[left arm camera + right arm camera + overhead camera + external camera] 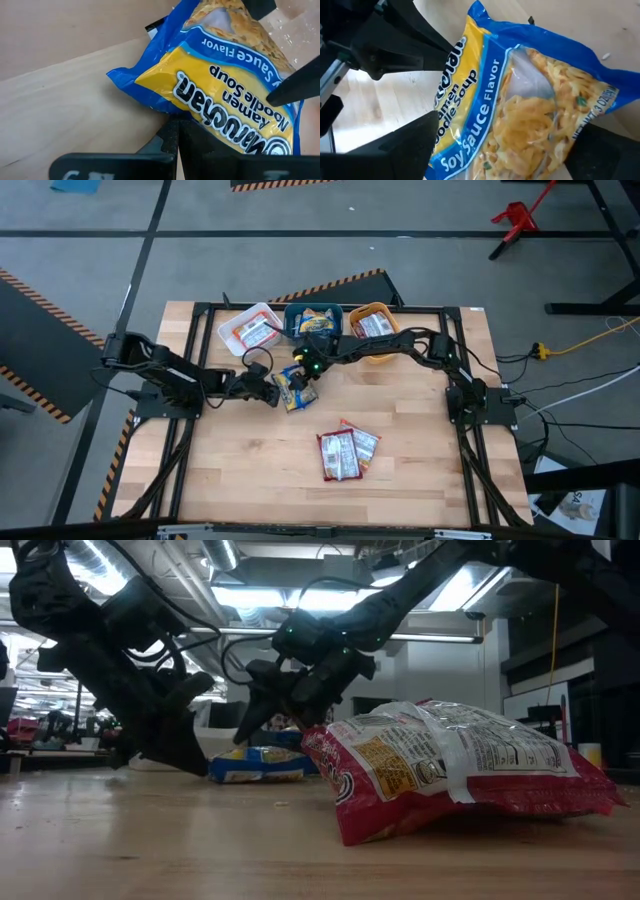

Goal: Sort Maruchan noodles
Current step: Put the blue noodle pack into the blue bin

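A blue-and-yellow Maruchan noodles packet point(296, 389) lies near the table's middle, face up. My left gripper point(272, 390) comes at it from the table's left, shut at its edge. My right gripper point(512, 125) reaches in from the far right, slanting down, and is open. Its two fingers point(415, 142) stand on either side of the packet's clear-window end point(535, 115); I cannot tell whether they touch it. Two red packets point(346, 452) lie overlapping nearer the front edge. My left gripper is shut at the packet's long side edge point(169, 113), near the end with the brand name. It slants down from the table's left, its fingers at the packet's edge. The packet lies over the fingertips point(192, 142) and hides how much plastic is between them. The packet appears to rest on the table.
Three bins stand in a row at the far edge: a white one point(232, 322), a teal one point(296, 311) and an orange one point(386, 311), each with a packet inside. Bare wood lies to the near left and near right of the red packets.
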{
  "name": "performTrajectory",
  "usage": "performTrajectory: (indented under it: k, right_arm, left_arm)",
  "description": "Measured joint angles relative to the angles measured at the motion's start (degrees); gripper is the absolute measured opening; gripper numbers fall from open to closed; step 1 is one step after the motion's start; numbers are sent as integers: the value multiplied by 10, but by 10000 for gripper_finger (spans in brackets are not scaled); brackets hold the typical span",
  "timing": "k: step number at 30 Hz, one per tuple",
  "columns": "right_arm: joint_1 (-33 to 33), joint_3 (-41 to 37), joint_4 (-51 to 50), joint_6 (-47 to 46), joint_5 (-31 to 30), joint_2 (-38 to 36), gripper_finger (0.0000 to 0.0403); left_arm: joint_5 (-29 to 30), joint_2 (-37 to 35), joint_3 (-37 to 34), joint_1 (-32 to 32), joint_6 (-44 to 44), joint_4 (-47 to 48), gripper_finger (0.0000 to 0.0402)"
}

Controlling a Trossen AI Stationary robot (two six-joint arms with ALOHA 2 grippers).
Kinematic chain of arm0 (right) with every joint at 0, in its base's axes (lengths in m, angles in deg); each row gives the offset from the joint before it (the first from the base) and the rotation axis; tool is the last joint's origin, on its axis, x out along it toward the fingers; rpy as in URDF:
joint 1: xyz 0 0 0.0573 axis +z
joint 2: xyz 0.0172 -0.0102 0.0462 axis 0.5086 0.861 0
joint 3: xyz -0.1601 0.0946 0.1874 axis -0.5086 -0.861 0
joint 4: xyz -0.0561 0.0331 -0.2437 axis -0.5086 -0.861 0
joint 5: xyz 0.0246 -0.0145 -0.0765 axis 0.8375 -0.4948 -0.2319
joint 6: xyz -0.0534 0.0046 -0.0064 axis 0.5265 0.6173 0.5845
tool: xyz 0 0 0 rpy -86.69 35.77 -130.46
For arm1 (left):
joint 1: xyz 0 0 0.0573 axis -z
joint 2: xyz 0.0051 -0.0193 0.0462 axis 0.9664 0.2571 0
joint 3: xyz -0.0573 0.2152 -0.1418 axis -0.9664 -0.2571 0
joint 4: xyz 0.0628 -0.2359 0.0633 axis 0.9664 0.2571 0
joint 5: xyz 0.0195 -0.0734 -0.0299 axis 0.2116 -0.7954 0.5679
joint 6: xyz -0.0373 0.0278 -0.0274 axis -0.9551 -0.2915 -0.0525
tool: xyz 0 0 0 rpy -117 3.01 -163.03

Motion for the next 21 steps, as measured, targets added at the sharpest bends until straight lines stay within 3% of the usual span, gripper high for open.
performTrajectory:
  k: [14, 21]
  right_arm:
    - [4, -1, -1, -16, 4, 2, 190]
    - [4, -1, -2, -14, 18, 0, 176]
  left_arm:
    - [-15, -1, 0, 1, 1, 1, 0]
    - [-45, -3, 1, 0, 1, 4, 0]
